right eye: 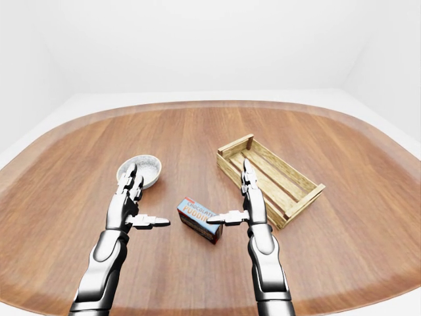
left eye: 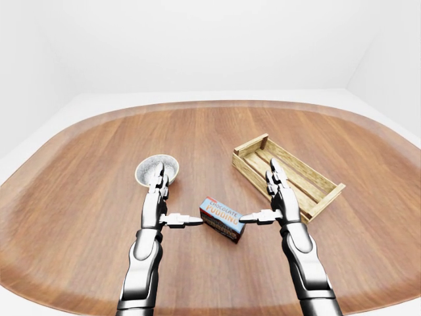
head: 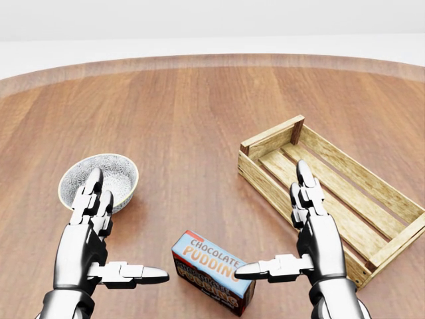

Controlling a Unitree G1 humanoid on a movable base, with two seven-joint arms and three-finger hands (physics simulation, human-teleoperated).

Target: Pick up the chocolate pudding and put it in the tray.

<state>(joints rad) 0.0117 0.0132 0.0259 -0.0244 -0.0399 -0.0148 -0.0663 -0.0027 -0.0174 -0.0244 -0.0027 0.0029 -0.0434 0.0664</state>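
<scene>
I see both my hands spread open, left hand [head: 99,239] and right hand [head: 312,236] flanking the chocolate pudding [head: 214,271]. The tray [head: 332,193] sits just right of the pudding, up the head view.

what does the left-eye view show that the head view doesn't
The left-eye view takes in more of the table out to its rounded edge, more of the white walls behind it, and more of both forearms.

The head view comes closer, so it is easier to read "chocolate pudding" on the pudding box and to see the speckled pattern on the bowl.

Both show the box lying between the open left hand and open right hand, unheld, with the wooden tray to its right.
</scene>
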